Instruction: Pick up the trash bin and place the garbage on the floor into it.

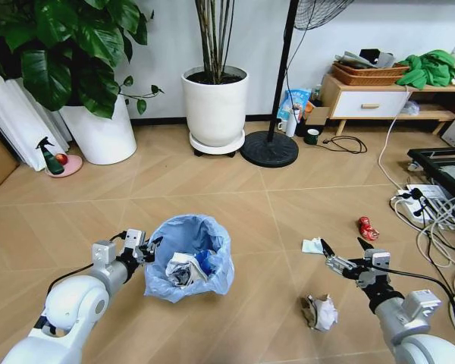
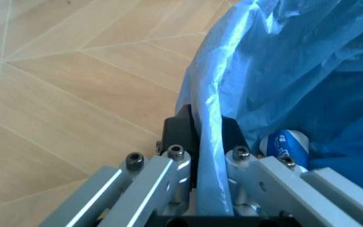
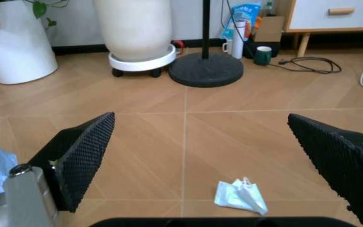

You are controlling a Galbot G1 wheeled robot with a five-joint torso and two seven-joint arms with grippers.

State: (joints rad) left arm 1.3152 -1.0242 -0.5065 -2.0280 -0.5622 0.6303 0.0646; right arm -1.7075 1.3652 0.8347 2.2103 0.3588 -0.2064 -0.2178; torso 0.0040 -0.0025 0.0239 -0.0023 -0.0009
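A small trash bin point(image 1: 188, 258) lined with a crinkly light-blue plastic bag point(image 1: 212, 235) stands on the tan chevron-patterned floor point(image 1: 250, 205), in front of the robot and towards its left. The left gripper point(image 1: 147, 248) reaches in from the left and meets the bin at the left side of its rim. In the left wrist view its fingers point(image 2: 178, 130) are clenched on the rim with a fold of the bag point(image 2: 210, 142) pinched between them, one finger outside the bin and one inside. This grasp probably serves to carry the bin and keep its mouth facing up for dropping litter in. Inside the bin lie crumpled paper point(image 1: 183, 269) and a blue-white can point(image 2: 284, 144), so some garbage is already collected.

The right gripper point(image 1: 341, 252) hangs over the floor on the robot's right, its fingers spread wide and holding nothing. In the right wrist view a small crumpled white scrap point(image 3: 240, 196) lies on the floor between the two open fingertips point(image 3: 83, 151), which suggests the gripper is lined up to take that piece. How close the fingertips are to the floor is hard to judge. A larger paper wad point(image 1: 319, 312) lies nearer the robot, and a red crushed wrapper point(image 1: 368, 227) lies further out to the right, near some cables point(image 1: 432, 227). All three pieces are well apart from the bin.
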